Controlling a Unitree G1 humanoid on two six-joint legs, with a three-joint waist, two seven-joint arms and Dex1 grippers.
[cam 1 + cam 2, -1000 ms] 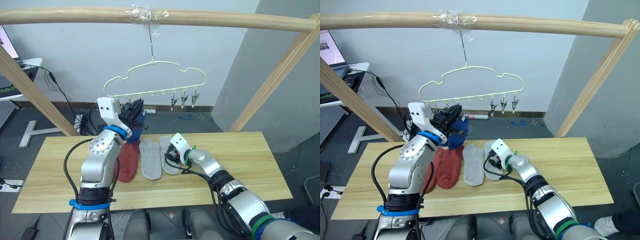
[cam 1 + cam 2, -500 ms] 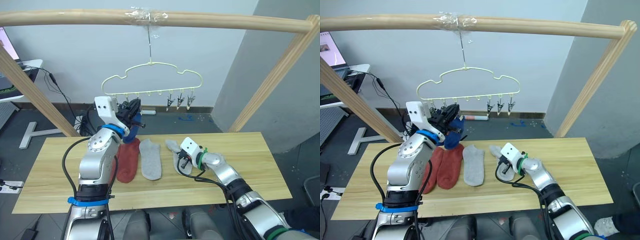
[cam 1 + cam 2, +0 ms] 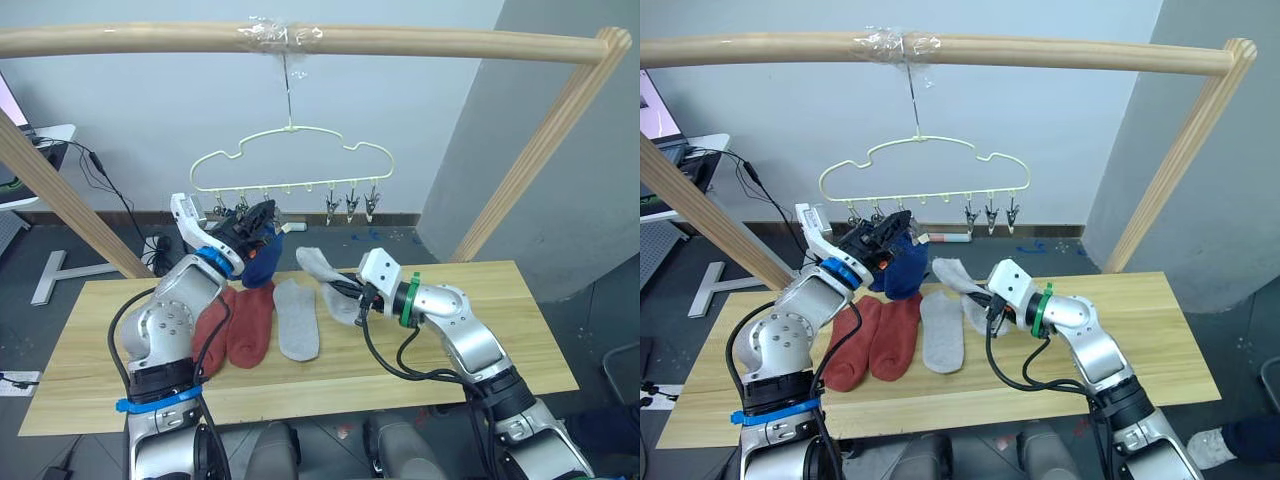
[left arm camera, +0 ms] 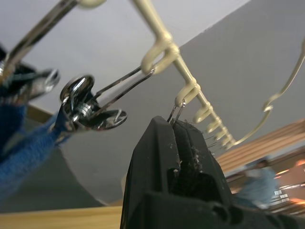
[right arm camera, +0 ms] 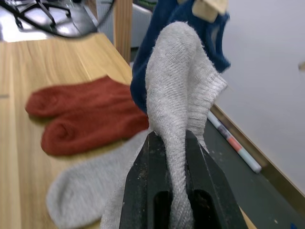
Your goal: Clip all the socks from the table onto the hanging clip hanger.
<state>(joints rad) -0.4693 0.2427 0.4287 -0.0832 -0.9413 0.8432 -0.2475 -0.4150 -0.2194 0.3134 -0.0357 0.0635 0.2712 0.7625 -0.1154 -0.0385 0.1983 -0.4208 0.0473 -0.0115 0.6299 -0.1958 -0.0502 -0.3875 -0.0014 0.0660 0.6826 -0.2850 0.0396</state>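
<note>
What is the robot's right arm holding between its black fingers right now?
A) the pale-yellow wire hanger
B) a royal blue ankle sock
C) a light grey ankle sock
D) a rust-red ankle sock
C: the right wrist view shows the light grey ankle sock pinched between the right gripper's black fingers, lifted above the light wooden table where the two rust-red socks lie flat.

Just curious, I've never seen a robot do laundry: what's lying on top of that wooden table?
On the table lie two rust-red socks and a grey sock. The right hand lifts another grey sock. Whatever sits beneath the arms is hidden.
</note>
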